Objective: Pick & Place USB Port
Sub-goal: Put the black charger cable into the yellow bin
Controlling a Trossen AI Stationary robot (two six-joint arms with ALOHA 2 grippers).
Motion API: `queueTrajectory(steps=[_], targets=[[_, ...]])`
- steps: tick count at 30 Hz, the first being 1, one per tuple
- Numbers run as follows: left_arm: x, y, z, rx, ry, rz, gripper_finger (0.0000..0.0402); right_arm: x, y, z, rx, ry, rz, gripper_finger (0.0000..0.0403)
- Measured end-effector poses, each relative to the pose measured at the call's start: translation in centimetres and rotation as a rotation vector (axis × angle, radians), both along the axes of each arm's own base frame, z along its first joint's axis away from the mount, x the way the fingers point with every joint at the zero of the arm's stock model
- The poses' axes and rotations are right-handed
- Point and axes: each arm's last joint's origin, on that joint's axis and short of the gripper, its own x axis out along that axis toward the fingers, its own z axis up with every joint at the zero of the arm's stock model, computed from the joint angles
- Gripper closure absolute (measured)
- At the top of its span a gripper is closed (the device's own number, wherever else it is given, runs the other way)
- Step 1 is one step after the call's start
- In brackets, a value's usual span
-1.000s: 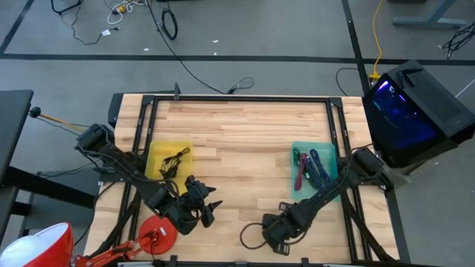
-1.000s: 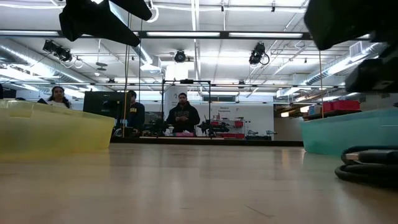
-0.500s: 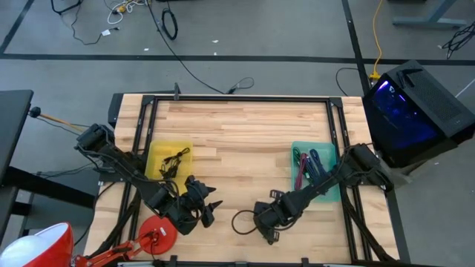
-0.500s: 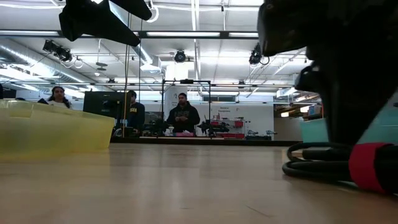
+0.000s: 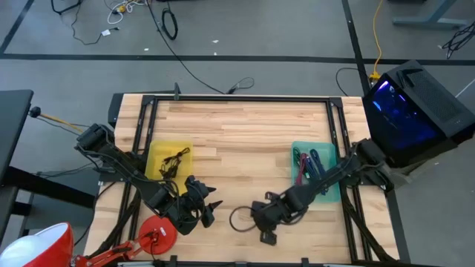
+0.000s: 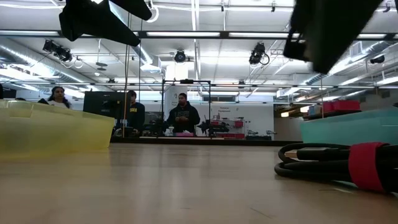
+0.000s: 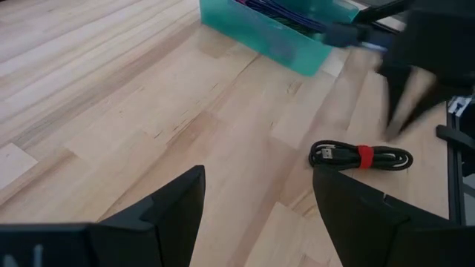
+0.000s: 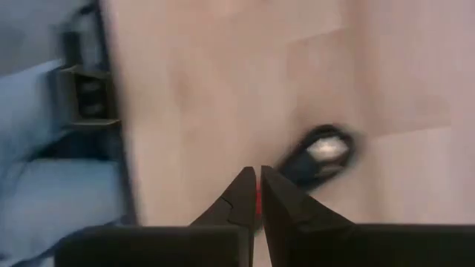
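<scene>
Sliding toward table ctr: your right gripper (image 5: pixel 261 219), fingers pressed together on nothing, has dragged the USB cable (image 5: pixel 239 219) left; cable's loose on wood, not yet binned. Left gripper (image 5: pixel 210 211) spread, waiting.

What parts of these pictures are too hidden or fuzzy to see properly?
- Black cable: in the low view the picture's right edge cuts it off.
- Right gripper: its wrist view is smeared, so whether the shut fingers pinch the cable's red strap cannot be told.
- Teal bin: the right arm covers part of its cables in the high view.
- Yellow bin: its dark contents are too small to name.
</scene>
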Motion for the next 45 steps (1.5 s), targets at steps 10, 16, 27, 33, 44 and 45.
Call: queueTrajectory(steps=[10, 16, 27, 33, 44, 45], targets=[[0.0, 0.0, 0.0, -0.007, -0.004, 0.003, 0.0148, -1.3, 1.9, -0.2, 0.08, 0.064, 0.048, 0.038], [0.0, 0.0, 0.0, -0.017, -0.007, 0.008, 0.0148, -1.7, 1.7, -1.2, 0.087, 0.098, 0.069, 0.0375], [0.0, 0.0, 0.0, -0.016, -0.007, 0.008, 0.0148, -2.1, 1.5, -3.1, 0.14, 0.103, 0.042, 0.0283], [0.0, -0.1, 0.0, -0.016, -0.007, 0.007, 0.0148, -2.0, 1.5, -3.9, 0.171, 0.049, 0.03, 0.0253], [0.0, -0.1, 0.0, -0.016, -0.007, 0.007, 0.0148, -2.2, 1.2, -4.4, 0.164, 0.061, 0.023, 0.0255], [0.0, -0.1, 0.0, -0.015, -0.006, 0.007, 0.0148, -2.2, 1.2, -4.4, 0.163, 0.061, 0.024, 0.0256]])
